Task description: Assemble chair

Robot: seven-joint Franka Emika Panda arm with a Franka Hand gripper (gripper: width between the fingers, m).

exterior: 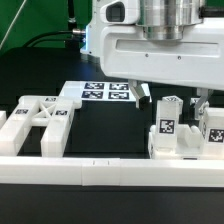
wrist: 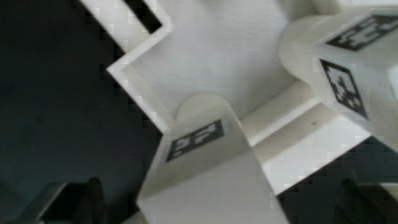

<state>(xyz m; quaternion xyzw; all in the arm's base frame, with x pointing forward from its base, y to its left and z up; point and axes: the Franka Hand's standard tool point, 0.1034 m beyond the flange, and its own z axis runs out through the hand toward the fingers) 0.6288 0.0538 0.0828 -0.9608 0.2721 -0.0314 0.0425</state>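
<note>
The chair is in loose white tagged parts. In the exterior view a notched frame part (exterior: 40,118) lies at the left. Upright tagged posts (exterior: 168,125) stand on a block at the right, with another tagged part (exterior: 211,127) beside them. My gripper (exterior: 170,100) hangs open just above the middle post, one finger on each side. In the wrist view a white post with a tag (wrist: 196,140) runs down between my dark fingertips (wrist: 71,205), with gaps on both sides. A flat slab (wrist: 196,70) and a second tagged post (wrist: 347,75) lie beyond it. My gripper (wrist: 222,212) holds nothing.
The marker board (exterior: 105,92) lies flat at the back of the black table. A long white border rail (exterior: 110,170) runs along the front edge. The arm's white body fills the upper right of the exterior view.
</note>
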